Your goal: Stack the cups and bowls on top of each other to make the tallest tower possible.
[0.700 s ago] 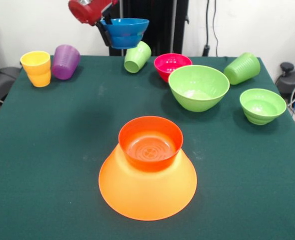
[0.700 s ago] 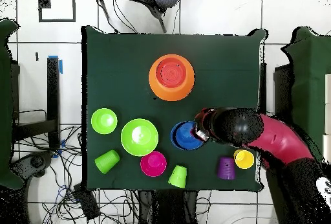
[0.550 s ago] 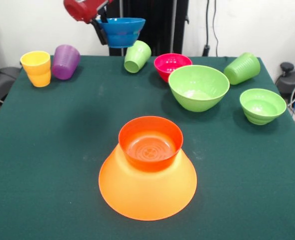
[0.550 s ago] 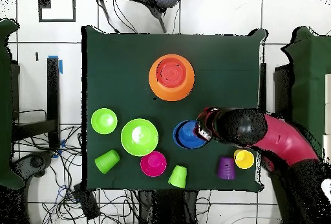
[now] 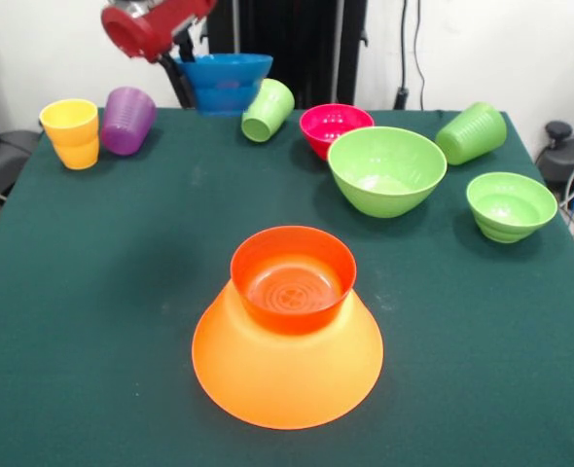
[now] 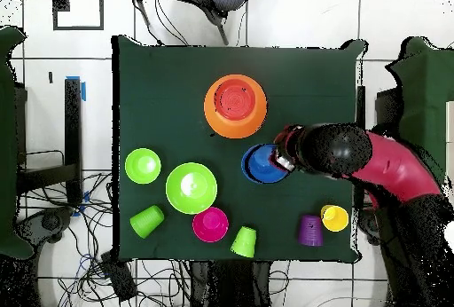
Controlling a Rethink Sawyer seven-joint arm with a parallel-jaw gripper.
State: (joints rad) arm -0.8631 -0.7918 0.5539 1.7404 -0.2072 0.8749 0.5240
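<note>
My gripper (image 5: 183, 70) is shut on the rim of the blue bowl (image 5: 225, 82) and holds it upright in the air above the table's far side. In the overhead view the blue bowl (image 6: 262, 163) hangs beside the gripper (image 6: 284, 160), just below and right of the tower. The tower is the huge orange bowl (image 5: 287, 375), upside down, with the red-orange bowl (image 5: 293, 277) upright on it. The yellow cup (image 5: 71, 133) stands upright; the purple cup (image 5: 126, 120) lies on its side beside it. Two light green cups (image 5: 268, 110) (image 5: 472, 132) lie on their sides.
A pink bowl (image 5: 334, 128), a large light green bowl (image 5: 386, 170) and a small green bowl (image 5: 510, 205) sit upright at the far right of the green table (image 5: 102, 292). Cables hang off the table's far side.
The arm has carried the blue bowl away from the cups and toward the orange tower; in the front view it has shifted left and a little lower. Nothing else moved.
</note>
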